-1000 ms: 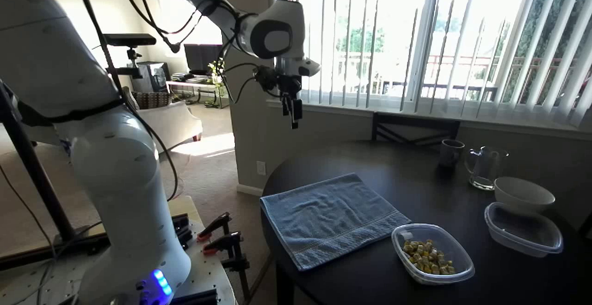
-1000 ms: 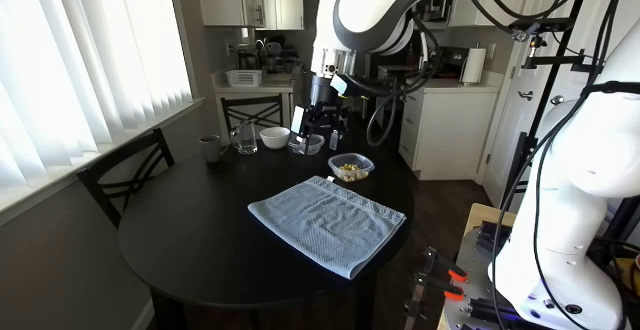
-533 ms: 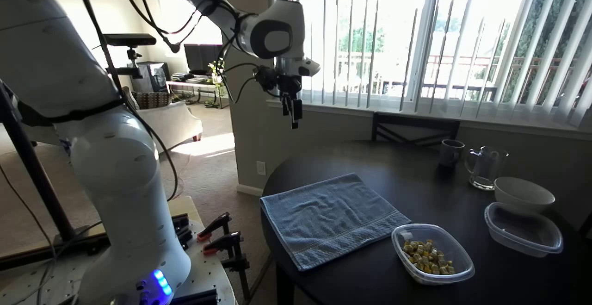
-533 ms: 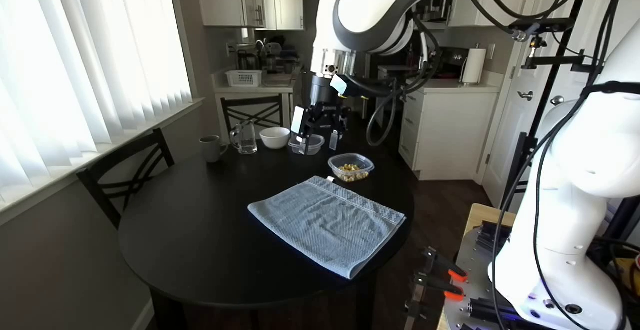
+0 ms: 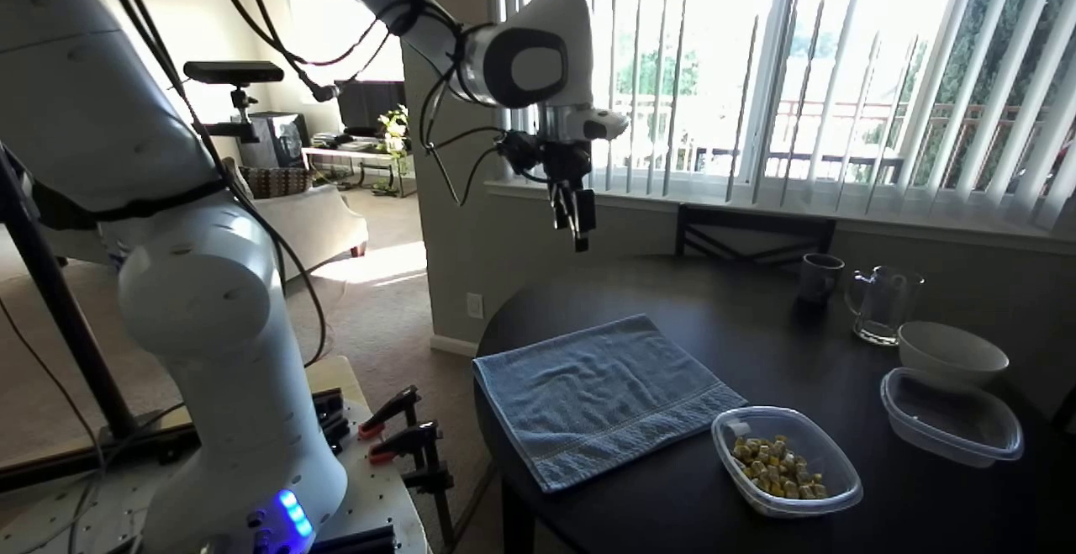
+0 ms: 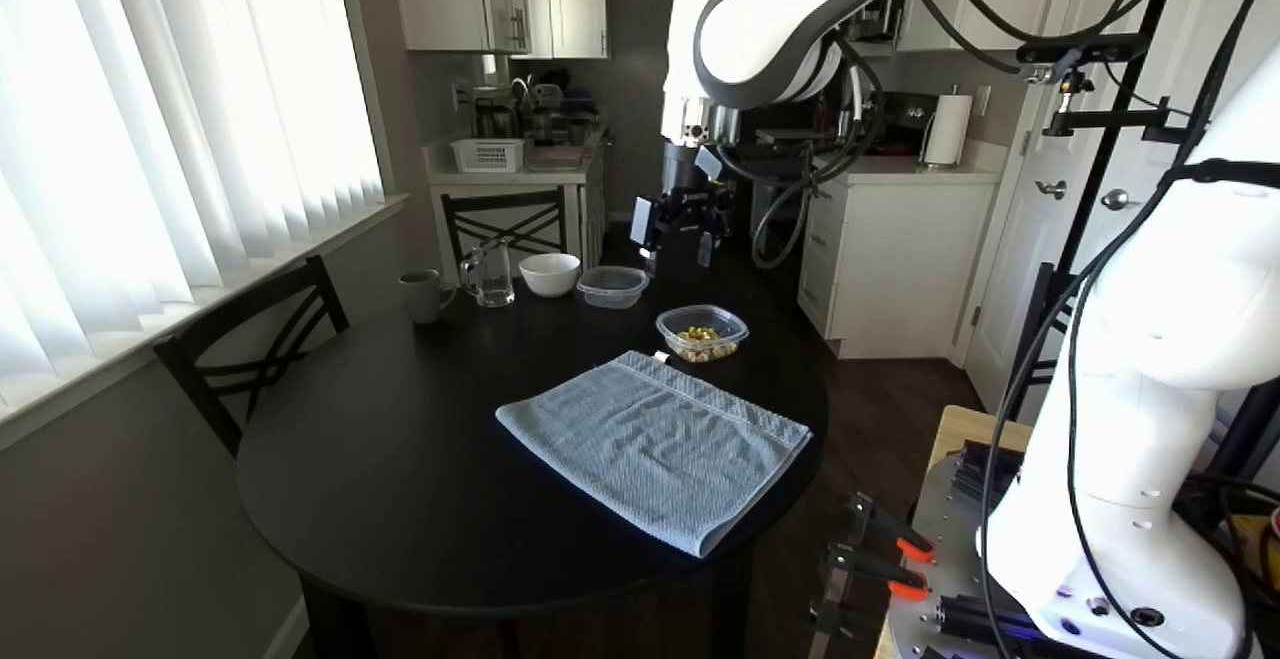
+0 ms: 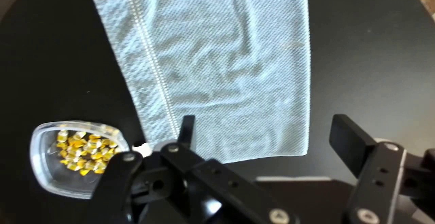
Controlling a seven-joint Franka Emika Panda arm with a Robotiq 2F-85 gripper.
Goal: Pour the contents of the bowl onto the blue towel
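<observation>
Blue towel: in an exterior view, wrinkled, laid out flat on the dark round worktop.
Bowl: upright on the worktop, just beside the towel's right-hand corner.
Contents: small yellowish bits, heaped inside the bowl, so also beside the towel.
End effector: hanging well above the level of the towel.
Clear container: well to the right of the towel, past the bowl.
Deep white bowl: right of the towel, just behind the clear container.
Glass mug and grey mug: farther back, right of the towel, near each other.
Chair: beyond the far edge of the worktop, behind the towel and to its right.
White tag: in an exterior view, at the far edge of the towel, on the side toward the bowl.
Basket: on a kitchen counter, in the background behind the towel and to its left.
Paper roll: in the background too, behind the towel and to its right.
Bowl with contents: just past the towel's far edge, bits showing through the clear wall.
Fingers: in the wrist view, spread wide apart, the end effector released, the towel's lower edge showing between them.
Bowl from the wrist: left of the towel's lower corner, partly hidden behind the end effector, contents inside.
</observation>
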